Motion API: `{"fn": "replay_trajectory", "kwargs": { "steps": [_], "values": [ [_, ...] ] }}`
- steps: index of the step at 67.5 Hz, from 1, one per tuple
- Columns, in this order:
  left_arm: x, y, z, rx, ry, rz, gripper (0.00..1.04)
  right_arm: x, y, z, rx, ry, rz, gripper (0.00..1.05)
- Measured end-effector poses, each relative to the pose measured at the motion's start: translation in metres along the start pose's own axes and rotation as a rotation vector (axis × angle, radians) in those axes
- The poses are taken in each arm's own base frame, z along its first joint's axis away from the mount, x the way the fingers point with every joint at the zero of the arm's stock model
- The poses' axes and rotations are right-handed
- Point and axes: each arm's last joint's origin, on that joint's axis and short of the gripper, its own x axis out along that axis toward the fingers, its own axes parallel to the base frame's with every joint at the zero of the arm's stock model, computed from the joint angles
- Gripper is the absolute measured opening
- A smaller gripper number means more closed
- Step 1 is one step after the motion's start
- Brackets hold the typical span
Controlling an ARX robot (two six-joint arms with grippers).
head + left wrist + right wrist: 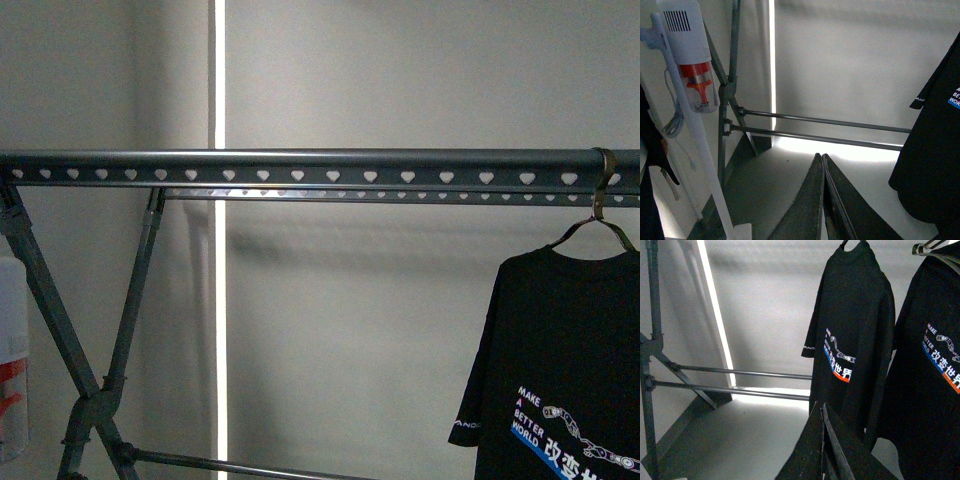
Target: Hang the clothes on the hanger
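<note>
Since T-shirt (570, 370) already hangs far right on rack (300, 158) | soft, light, limp; take shoulders | both grippers' (823, 200) (823, 445) jaws closed, empty

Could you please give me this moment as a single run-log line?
T-shirt: hung on rack rail by coat hanger | second T-shirt: hanging alongside | left gripper: shut, empty | right gripper: shut, empty
</note>
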Motion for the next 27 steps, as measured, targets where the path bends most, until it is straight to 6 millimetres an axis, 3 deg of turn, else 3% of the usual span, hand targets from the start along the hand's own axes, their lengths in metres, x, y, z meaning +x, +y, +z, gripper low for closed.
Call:
{"fn": "replay_trajectory", "kwargs": {
  "steps": [7, 20, 27],
  "values": [
    [0.0, 0.0, 0.0, 0.0, 0.0, 0.0, 0.04, 0.0002, 0.0, -0.0107, 0.0, 0.0, 0.0, 0.02],
    [0.0, 0.0, 0.0, 0.0, 0.0, 0.0, 0.04, 0.0001, 0.0, -0.0105, 0.0, -0.002, 0.0, 0.02],
    [0.0, 0.0, 0.0, 0.0, 0.0, 0.0, 0.04, 0.0001, 0.0, -0.0105, -0.002, -0.002, 0.0, 0.2]
  ]
}}
